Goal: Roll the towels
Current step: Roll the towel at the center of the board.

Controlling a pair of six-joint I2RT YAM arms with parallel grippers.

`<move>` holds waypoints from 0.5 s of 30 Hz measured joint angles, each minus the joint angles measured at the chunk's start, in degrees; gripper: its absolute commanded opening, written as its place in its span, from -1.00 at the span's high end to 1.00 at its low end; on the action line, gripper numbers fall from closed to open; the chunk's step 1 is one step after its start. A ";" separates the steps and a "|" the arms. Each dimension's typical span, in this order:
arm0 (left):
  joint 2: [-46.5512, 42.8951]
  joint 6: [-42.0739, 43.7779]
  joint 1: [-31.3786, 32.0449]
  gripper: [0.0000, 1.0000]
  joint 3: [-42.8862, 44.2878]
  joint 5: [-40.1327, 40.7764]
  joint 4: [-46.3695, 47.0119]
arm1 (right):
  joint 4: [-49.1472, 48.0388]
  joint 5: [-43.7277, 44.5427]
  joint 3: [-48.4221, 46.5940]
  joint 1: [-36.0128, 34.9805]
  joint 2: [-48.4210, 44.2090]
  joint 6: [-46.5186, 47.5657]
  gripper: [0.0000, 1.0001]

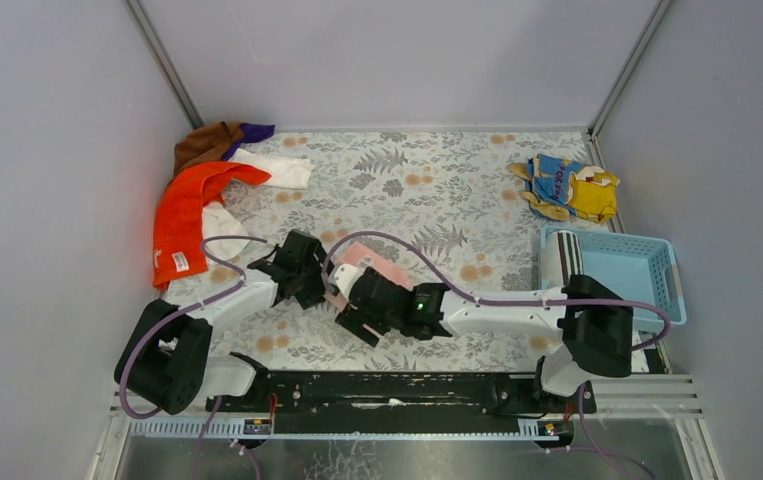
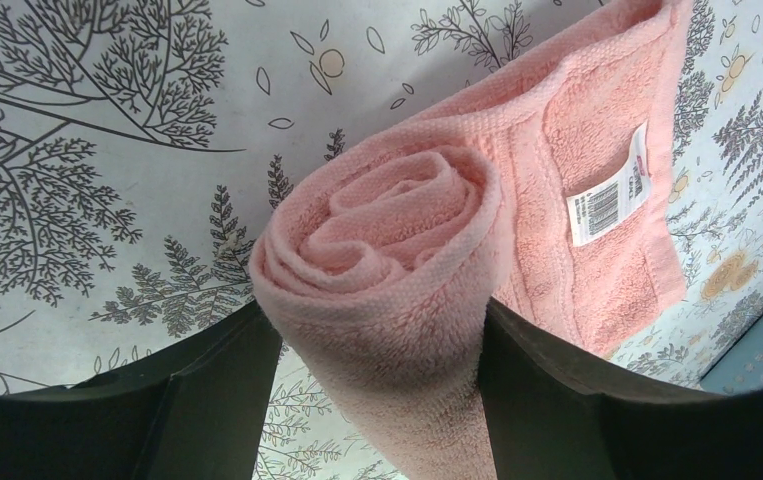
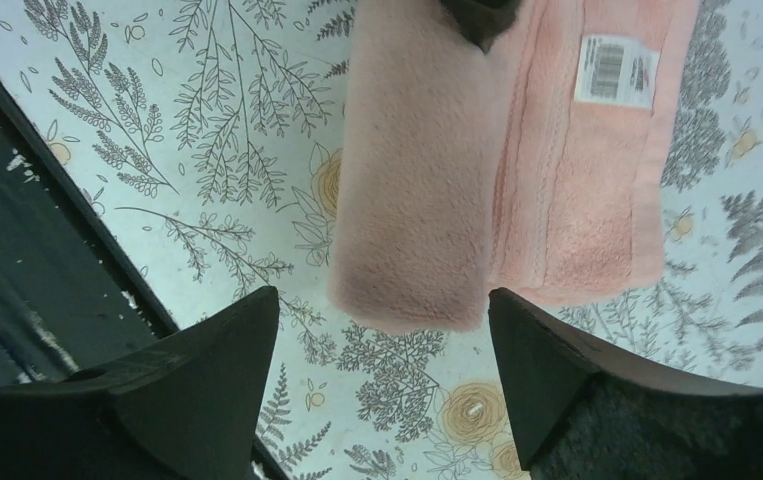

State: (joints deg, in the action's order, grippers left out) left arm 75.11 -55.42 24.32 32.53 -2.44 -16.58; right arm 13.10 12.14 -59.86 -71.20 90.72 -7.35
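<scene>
"Left tool (image 2: 372, 320): clenched or released?" asks the student.

"Clenched. Its two dark fingers (image 2: 207, 390) press either side of the rolled part of the plain pink terry towel (image 2: 557, 140), with the spiral end facing the wrist camera. The hold, I judge, keeps the soft coil from springing loose."

"And the right tool (image 3: 382, 300)?"

"Released. Its jaws are spread wider than the roll, whose near end lies just at their tips. Whether either tip brushes the terry cannot be told. Open at that end, it seems placed to pinch the roll there so both ends turn together."

"Where does the towel lie?"

"On the leaf-printed worktop (image 1: 437, 190), near the front edge, between the two tools. Part is coiled. A flat tail lies beside the coil, touching it, with the small white barcode tag (image 2: 612, 185) facing up. The rolling is therefore unfinished."

"What of the others?"

"A loose heap of orange, brown, purple and white towels (image 1: 192, 210) waits at the far left, well apart. A black-and-white striped towel (image 1: 560, 260), apparently rolled, stands in the pale blue slotted plastic basket (image 1: 627, 275) on the right, which suggests where finished rolls go. A crumpled yellow-and-blue cloth (image 1: 567, 187) lies beyond the basket; its role is unclear."

"The next move?"

"Likely turning the coil over the tail with even tension, or the roll will cone."
</scene>
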 measured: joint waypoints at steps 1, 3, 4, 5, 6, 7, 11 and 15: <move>0.00 0.00 0.02 -0.32 0.00 0.00 0.00 | -0.02 1.68 -0.52 -1.07 0.63 0.87 -0.67; 0.07 0.02 0.00 -0.32 0.02 -0.02 0.02 | -0.09 5.05 -1.90 -2.93 2.64 2.71 -0.66; 0.09 0.02 0.00 -0.32 0.04 -0.02 0.02 | -0.24 6.12 -2.36 -3.45 3.69 3.43 -0.65; 0.15 0.04 0.00 -0.32 0.11 -0.04 0.00 | -0.35 7.69 -2.99 -4.17 5.29 4.37 -0.64; 0.22 0.04 0.00 -0.33 0.17 -0.04 0.02 | -0.57 8.85 -3.34 -4.46 7.06 5.25 -0.63; 0.28 0.07 0.00 -0.33 0.22 -0.07 0.00 | -0.63 9.44 -3.41 -4.92 7.96 5.60 -0.62; 0.59 0.11 0.02 -0.33 0.44 -0.17 0.15 | -0.57 12.76 -3.78 -5.75 12.37 7.93 -0.53; 0.83 0.17 0.02 -0.35 0.66 -0.33 0.20 | -0.61 14.49 -3.93 -5.88 13.53 8.81 -0.30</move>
State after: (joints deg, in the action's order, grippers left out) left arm 75.94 -55.24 24.34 33.19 -2.76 -16.38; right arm 12.49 26.63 -63.79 -77.08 104.25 1.45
